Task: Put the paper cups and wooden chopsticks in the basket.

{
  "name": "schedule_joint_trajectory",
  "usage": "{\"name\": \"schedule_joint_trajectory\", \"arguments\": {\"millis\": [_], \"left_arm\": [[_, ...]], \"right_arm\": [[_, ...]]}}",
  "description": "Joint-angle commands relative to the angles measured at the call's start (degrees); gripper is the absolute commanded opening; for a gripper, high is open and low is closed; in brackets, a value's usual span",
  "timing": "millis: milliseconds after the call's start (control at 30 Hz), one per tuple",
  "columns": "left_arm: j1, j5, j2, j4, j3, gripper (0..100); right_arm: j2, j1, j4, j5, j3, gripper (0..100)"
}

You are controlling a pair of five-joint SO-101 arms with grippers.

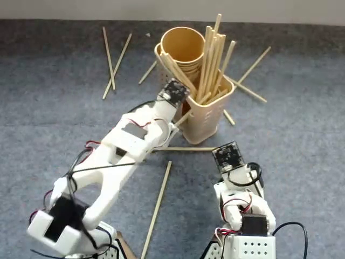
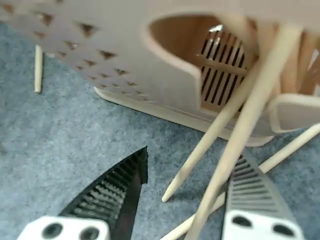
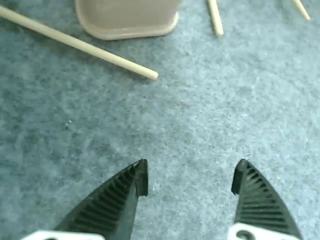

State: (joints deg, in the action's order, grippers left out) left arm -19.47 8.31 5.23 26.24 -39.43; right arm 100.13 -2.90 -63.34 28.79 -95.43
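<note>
The task is, I judge, a little more than half done. The tall beige perforated plastic basket point(image 1: 207, 116) stands on the grey carpet point(image 1: 54, 108), at the far middle of the scene. The stack of tan paper cups point(image 1: 183, 46) already sits inside it. I see at least two rims, but the exact number I cannot tell. No cup lies outside.

A bundle of pale wooden chopsticks point(image 1: 211, 59) stands in the basket too, about seven, though they overlap.

Eight loose chopsticks lie on the carpet and are left to do:
- two crossed at the far left point(image 1: 108, 51)
- one short piece point(image 1: 147, 72) just left of the basket
- three on the right point(image 1: 247, 89)
- one at the basket's near foot point(image 1: 186, 149)
- one long stick point(image 1: 157, 208) between the arms

The left gripper point(image 2: 192, 160) is at the basket's near left side. Its jaws are spread, and two leaning sticks point(image 2: 240, 130) pass between them, not pinched. The right gripper point(image 3: 190, 170) is over bare carpet just near of the basket. Its jaws are released and hold nothing.
</note>
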Motion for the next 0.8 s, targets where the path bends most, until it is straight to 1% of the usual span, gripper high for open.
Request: {"name": "schedule_joint_trajectory", "arguments": {"millis": [0,100,133,167,233,267,333,400,433,500,600,767], "left_arm": [[-0.2,0.6,-3.0,-0.9,2.9,26],[1.3,0.4,-5.8,-0.7,2.8,25],[2.0,0.4,-6.2,-0.7,2.8,22],[2.8,0.4,-6.4,-0.6,2.8,18],[5.2,0.6,-6.3,-0.6,2.9,4],[6.5,0.6,-5.9,-0.5,2.9,0],[8.6,0.6,-5.0,-0.1,2.8,3],[10.0,0.6,-3.8,3.0,3.3,0],[10.3,0.7,-2.9,4.7,3.6,0],[10.5,0.9,-0.7,8.4,4.2,1],[10.0,4.3,3.4,12.8,4.4,1],[10.0,5.6,10.2,20.2,4.5,1]], "right_arm": [[0.4,0.9,1.5,-0.5,-8.8,27.5],[0.2,0.9,1.5,-0.3,-8.8,27.5],[0.2,0.9,1.5,-0.3,-8.8,27.5],[0.2,0.9,1.5,-0.3,-8.8,27.5],[0.0,0.9,1.5,-0.3,-8.8,27.5],[0.0,0.9,1.5,-0.3,-8.8,27.5],[0.0,0.9,1.5,-0.3,-8.8,27.5],[0.0,0.9,1.5,-0.4,-8.8,27.5],[0.0,0.9,1.5,-0.4,-8.8,27.5],[0.0,0.9,1.5,-0.4,-8.8,27.5],[0.0,0.9,1.5,-0.4,-8.8,27.5],[0.0,0.9,1.5,-0.4,-8.8,27.5]]}}
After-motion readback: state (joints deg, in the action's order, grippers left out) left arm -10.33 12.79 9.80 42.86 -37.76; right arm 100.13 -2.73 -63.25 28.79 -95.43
